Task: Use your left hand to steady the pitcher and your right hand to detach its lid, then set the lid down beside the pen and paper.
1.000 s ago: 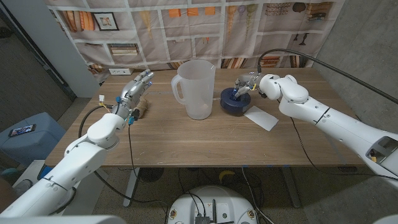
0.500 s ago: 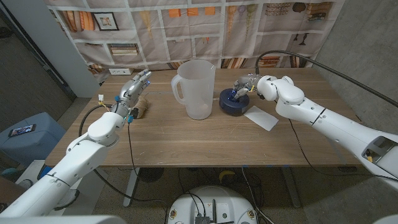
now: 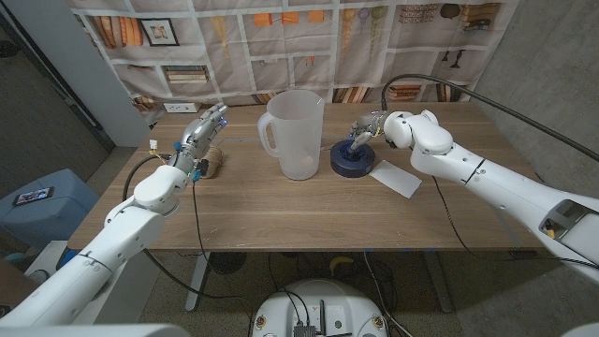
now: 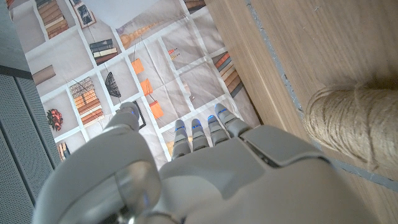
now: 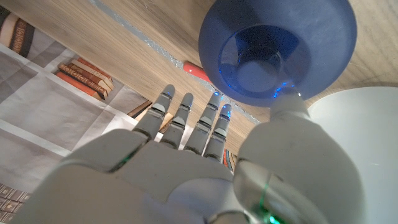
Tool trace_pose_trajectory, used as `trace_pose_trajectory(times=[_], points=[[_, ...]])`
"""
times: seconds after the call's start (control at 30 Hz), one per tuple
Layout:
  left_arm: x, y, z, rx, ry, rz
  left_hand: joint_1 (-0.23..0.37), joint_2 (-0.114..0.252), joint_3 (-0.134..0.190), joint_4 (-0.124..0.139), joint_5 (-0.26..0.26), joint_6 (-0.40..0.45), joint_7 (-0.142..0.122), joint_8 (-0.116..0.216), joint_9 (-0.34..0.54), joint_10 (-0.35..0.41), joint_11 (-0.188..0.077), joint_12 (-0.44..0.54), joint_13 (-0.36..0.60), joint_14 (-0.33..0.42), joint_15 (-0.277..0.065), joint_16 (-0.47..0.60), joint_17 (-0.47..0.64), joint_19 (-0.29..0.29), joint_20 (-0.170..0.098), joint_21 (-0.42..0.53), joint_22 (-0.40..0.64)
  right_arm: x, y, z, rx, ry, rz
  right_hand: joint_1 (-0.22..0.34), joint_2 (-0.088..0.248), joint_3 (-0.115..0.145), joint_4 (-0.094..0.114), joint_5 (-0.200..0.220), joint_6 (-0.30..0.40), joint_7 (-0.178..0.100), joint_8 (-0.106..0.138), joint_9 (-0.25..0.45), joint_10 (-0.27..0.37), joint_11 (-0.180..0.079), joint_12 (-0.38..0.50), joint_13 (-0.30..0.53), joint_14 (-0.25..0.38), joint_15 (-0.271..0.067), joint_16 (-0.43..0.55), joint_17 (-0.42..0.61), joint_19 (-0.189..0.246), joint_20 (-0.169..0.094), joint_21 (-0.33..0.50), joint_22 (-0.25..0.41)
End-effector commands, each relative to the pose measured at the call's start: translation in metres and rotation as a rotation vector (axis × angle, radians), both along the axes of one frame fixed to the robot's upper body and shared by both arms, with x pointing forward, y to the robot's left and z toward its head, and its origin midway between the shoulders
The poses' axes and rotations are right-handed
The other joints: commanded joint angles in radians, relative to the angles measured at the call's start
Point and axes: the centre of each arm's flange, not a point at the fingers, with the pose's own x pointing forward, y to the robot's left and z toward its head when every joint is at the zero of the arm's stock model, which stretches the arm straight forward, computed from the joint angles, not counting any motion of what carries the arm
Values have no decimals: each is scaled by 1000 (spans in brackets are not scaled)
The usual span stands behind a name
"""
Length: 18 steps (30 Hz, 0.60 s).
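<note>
The translucent white pitcher (image 3: pixel 298 131) stands lidless at the table's middle, handle toward my left. Its dark blue lid (image 3: pixel 352 161) lies on the table just right of it, touching a white sheet of paper (image 3: pixel 394 177). My right hand (image 3: pixel 367 129) hovers over the lid's far side. In the right wrist view its fingers (image 5: pixel 186 118) reach out straight past the lid (image 5: pixel 280 43) while the thumb tip touches the lid's inner rim. A red pen (image 5: pixel 198 71) lies beyond the lid. My left hand (image 3: pixel 203 131) is raised at the far left, fingers apart, holding nothing, well away from the pitcher.
A spool of twine (image 3: pixel 212 165) stands on the table under my left hand, also seen as the spool (image 4: pixel 354 124) in the left wrist view. A printed bookshelf cloth hangs behind the table. Bare wood spreads along the table's near half.
My right arm has shifted slightly to the left, its hand staying over the lid. The lid, the pitcher and my left hand have hardly moved.
</note>
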Motion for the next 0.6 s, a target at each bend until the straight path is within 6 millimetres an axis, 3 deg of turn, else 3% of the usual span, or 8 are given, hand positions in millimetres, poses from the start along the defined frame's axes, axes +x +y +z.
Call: trace_pose_trajectory(times=[0.03, 0.17, 0.3, 0.6], points=[[3, 2, 0, -7, -1, -2, 1, 13, 11, -1, 6, 12, -1, 3, 0, 4, -2, 9, 0, 5, -1, 5, 1, 10, 5, 6, 3, -6, -5, 6, 20, 42, 22, -43, -11, -18, 10, 20, -63, 8, -36, 2, -67, 24, -2, -1, -36, 23, -19, 2, -25, 20, -4, 4], [6, 0, 2, -6, -7, -3, 0, 13, 12, -2, 6, 13, -1, 3, 0, 4, -3, 9, 0, 4, -2, 4, 1, 10, 3, 6, 3, -7, -16, 6, 72, 40, 59, -93, -17, -38, 27, 37, -104, 23, -63, 2, -122, 48, 1, -3, -72, 55, -38, 5, -57, 32, -7, 4], [6, 1, 2, -15, -18, 14, -2, 14, 14, -4, 6, 11, -3, 2, 0, 1, -3, 8, 0, 0, -2, 2, 0, 9, 3, 5, 3, -8, -28, 5, 159, 31, 108, -144, -18, -57, 49, 46, -120, 34, -75, 4, -155, 65, 2, -2, -98, 67, -50, 8, -61, 36, -3, 4], [5, 3, 0, -15, -15, 14, -9, 13, 15, -4, 5, 14, -7, 2, 0, 3, -1, 8, 0, -1, -6, 1, 1, 10, 1, 5, 3, -11, -47, -1, 334, 7, 183, -220, -4, -81, 85, 53, -120, 43, -88, 1, -210, 92, 0, -10, -131, 79, -68, 10, -74, 4, -1, 4]])
